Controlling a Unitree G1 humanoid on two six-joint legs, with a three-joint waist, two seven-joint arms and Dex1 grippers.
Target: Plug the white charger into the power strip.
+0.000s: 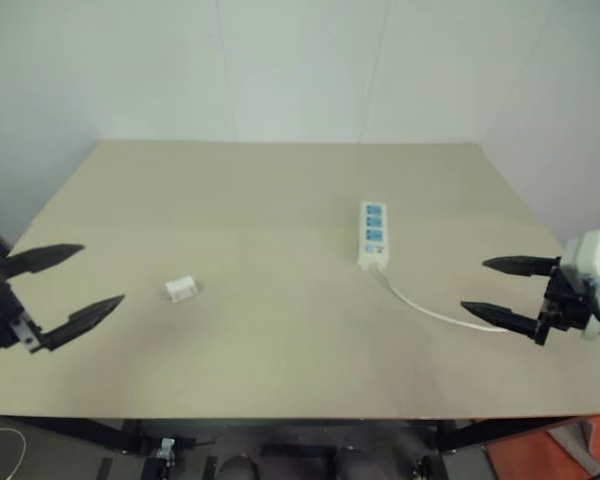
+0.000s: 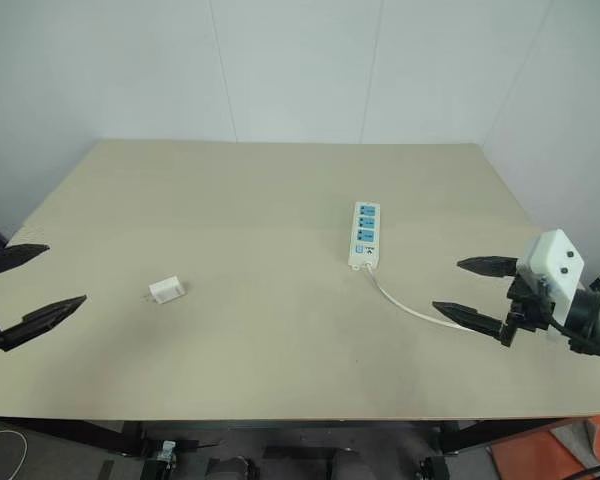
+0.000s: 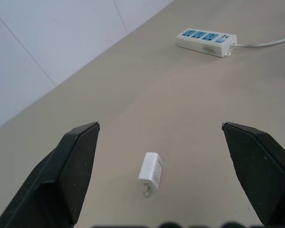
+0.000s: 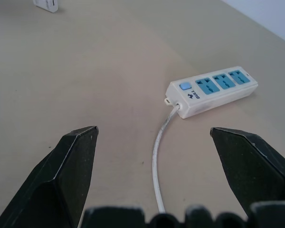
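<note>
The white charger [image 1: 182, 290] lies on its side on the beige table [image 1: 260, 190], left of centre, its metal prongs showing in the left wrist view [image 3: 151, 173]. The power strip [image 1: 373, 234] lies right of centre with three blue socket faces up and its thin white cord [image 1: 435, 312] trailing toward the near right. My left gripper [image 1: 80, 284] hovers open at the table's left side, pointing at the charger. Open too, my right gripper [image 1: 492, 288] hangs over the cord at the right, aimed at the strip's switch end [image 4: 184, 87].
White walls [image 1: 300, 60] close off the table's far side and right side. Below the near edge are a dark frame [image 1: 280, 450] and an orange object [image 1: 570, 450] on the floor.
</note>
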